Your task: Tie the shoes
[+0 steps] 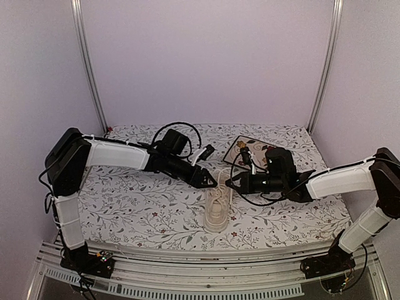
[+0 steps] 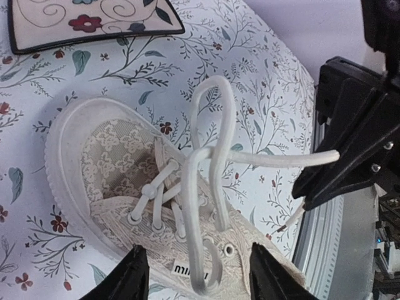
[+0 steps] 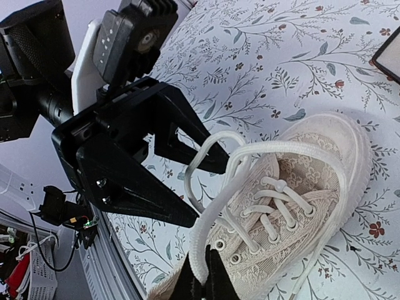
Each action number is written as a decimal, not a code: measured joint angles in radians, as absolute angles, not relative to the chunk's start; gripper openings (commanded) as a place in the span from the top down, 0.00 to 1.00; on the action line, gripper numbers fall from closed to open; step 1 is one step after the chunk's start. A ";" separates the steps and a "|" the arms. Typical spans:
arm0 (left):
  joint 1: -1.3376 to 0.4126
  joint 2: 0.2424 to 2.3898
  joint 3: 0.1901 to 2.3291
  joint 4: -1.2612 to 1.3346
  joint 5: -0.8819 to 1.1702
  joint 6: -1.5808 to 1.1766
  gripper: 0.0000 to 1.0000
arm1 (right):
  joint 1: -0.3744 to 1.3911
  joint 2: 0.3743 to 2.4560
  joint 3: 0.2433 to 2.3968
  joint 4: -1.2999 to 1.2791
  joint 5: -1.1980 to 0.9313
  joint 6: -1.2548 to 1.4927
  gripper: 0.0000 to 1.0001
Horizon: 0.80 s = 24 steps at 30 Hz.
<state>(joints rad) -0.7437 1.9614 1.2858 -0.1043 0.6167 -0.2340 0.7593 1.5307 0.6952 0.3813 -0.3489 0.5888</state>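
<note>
The floral cloth point(image 1: 137, 206) covers the whole table, with metal posts point(image 1: 87, 62) rising at the back corners. The left arm point(image 1: 119, 155) and right arm point(image 1: 337, 181) both reach in to meet over the middle. A black cable point(image 1: 181, 125) loops above the left one. The tile point(image 2: 125, 15) lies toward the far right, and from above the right arm covers a good part of it.

The shoe point(image 1: 217, 209) sits upright on the cloth at the centre, just nearer than the two tools, whose tips overhang its far end in the top view. Its toe is the end closer to the tile (both wrist views agree on this). It touches neither the tile nor the table edge.

The left gripper point(image 3: 211, 194) hangs above the eyelets with its fingers partly open. A loop of lace point(image 2: 269, 160) stands up between them, and neither finger touches it. The right gripper point(image 1: 230, 182) faces it, tip close to tip, with its fingers pressed together on the lace. One strand curves slackly from the shoe into that pinch. In the right wrist view the closed fingers hide the strand's end. A second strand droops loose down the side of the shoe.
</note>
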 measured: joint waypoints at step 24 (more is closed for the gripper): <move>-0.739 1.918 1.197 0.033 0.620 -0.344 1.00 | 0.765 1.514 0.693 0.488 -0.281 0.603 0.98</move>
<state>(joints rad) -0.7391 1.9182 1.1973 0.0330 0.6201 -0.3435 0.7647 1.5135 0.6926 0.4877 -0.2806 0.6029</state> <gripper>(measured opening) 0.006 0.023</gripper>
